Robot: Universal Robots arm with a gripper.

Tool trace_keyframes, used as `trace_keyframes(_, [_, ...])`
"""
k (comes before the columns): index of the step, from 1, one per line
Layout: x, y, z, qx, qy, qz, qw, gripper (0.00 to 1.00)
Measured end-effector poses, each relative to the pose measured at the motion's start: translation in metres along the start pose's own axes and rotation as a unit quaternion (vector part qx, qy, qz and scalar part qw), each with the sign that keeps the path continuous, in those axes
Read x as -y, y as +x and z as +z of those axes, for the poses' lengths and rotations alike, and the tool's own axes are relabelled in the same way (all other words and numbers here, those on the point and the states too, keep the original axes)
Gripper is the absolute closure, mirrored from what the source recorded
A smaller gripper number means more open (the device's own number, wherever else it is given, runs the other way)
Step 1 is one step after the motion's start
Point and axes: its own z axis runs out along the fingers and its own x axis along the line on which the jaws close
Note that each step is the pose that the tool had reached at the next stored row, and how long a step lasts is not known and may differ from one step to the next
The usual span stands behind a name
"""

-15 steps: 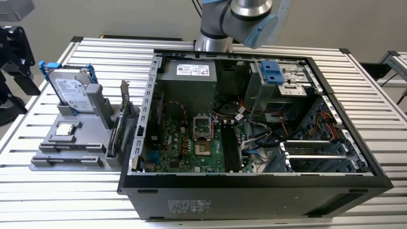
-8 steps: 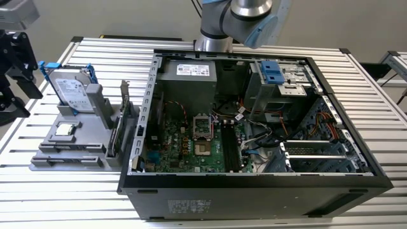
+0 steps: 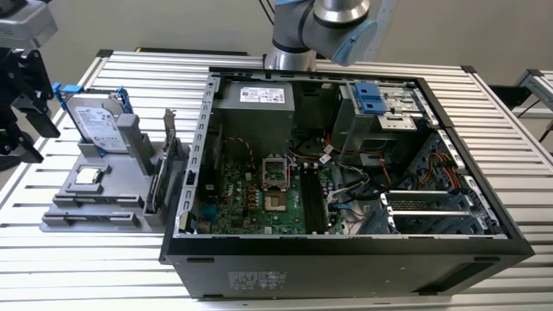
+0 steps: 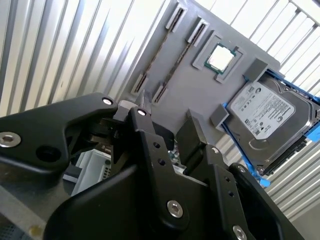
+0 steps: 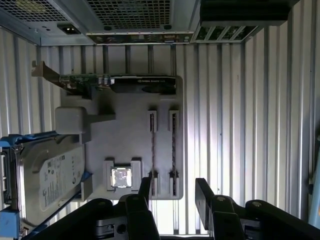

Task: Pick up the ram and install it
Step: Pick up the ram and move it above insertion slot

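Observation:
A thin dark strip, seemingly the ram (image 5: pixel 173 145) seen edge-on, stands in a long slot of the grey parts holder (image 5: pixel 130 135). The same strip (image 4: pixel 179 60) appears in the second wrist view, with a similar thin line (image 5: pixel 152 145) in the slot beside it. My gripper (image 5: pixel 172 182) hovers above the holder's end, roughly over these slots. It is open and nothing sits between its black fingers (image 5: pixel 146 182). In the exterior view the gripper (image 3: pixel 33 139) hangs at the far left, beside the holder (image 3: pixel 95 214).
The holder also carries a hard drive (image 5: pixel 47 175) in a blue frame, a silver CPU chip (image 5: pixel 121 177) and an upright expansion card (image 5: pixel 125 82). The open computer case (image 3: pixel 346 259) lies on the slatted table, its motherboard memory slots (image 3: pixel 313 201) facing up.

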Motion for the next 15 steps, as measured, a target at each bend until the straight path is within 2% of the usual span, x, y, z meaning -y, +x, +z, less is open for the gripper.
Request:
trace_keyframes(9, [0.0, 0.0, 0.0016, -0.0002, -0.0002, 0.0, 1.0, 0.0])
trace_keyframes(14, [0.0, -0.0001, 0.0061, -0.0002, -0.0001, 0.0, 1.0, 0.0])
trace_keyframes(15, [0.0001, -0.0001, 0.0092, -0.0001, -0.0001, 0.0, 1.0, 0.0])
